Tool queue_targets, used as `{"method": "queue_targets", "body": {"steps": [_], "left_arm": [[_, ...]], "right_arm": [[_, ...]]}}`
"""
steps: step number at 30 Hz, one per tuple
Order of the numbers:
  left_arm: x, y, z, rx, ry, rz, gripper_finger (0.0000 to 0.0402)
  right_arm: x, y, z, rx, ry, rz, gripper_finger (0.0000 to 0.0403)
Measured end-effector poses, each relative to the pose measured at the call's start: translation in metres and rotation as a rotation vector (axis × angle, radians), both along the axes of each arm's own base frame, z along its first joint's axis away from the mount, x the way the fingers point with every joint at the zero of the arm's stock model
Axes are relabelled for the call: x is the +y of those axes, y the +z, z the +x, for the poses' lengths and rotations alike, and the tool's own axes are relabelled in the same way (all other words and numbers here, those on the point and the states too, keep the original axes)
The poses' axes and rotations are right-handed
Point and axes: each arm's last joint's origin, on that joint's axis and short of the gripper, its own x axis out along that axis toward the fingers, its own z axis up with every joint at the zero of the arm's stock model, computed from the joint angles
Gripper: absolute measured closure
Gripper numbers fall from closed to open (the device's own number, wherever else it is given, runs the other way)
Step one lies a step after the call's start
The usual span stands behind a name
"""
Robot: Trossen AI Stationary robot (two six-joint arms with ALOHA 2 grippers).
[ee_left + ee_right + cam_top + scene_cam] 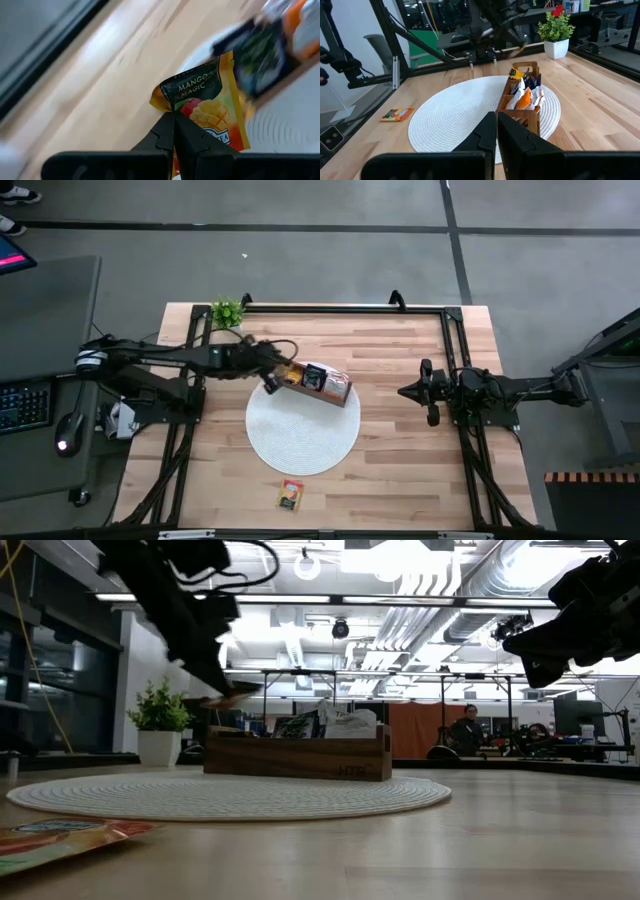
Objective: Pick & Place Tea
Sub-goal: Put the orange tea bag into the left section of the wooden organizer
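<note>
Over the near end of the wooden box (322, 383), the left gripper (270, 383) hangs with its dark fingers (172, 135) pressed together on the corner of a sachet (207, 107). It is a flat, glossy packet, dark green at the top and yellow-orange below, with a mango printed on it, and it dangles clear of the mat (303, 429). That mat is a round white woven disc with fine concentric ridges, lying on the pale plank bench (400, 470). Brown and oblong, the box sits across the mat's far edge, split into compartments where more sachets (525, 95) stand on edge, dark, orange and white ones crammed together. One more sachet (291, 495), orange and flat, lies alone on the bare bench near the front edge, well apart from the mat. Off to the right side, the right gripper (406, 392) waits above the bench with its fingers (496, 132) closed on nothing. A small leafy plant (227, 311) in a white pot stands at the far left corner.
</note>
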Motion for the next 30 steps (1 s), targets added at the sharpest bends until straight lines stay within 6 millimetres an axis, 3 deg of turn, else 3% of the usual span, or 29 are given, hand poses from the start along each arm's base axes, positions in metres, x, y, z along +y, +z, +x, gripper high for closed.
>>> {"method": "queue_targets", "body": {"steps": [10,30], "left_arm": [[0.006,-0.016,0.035,-0.122,0.048,0.050,0.0401],[0.018,-0.049,0.051,-0.111,0.196,0.032,0.0401]], "right_arm": [[0.000,-0.001,0.000,0.006,0.000,0.000,0.0391],[0.000,-0.001,0.000,0.007,0.000,0.000,0.0391]]}}
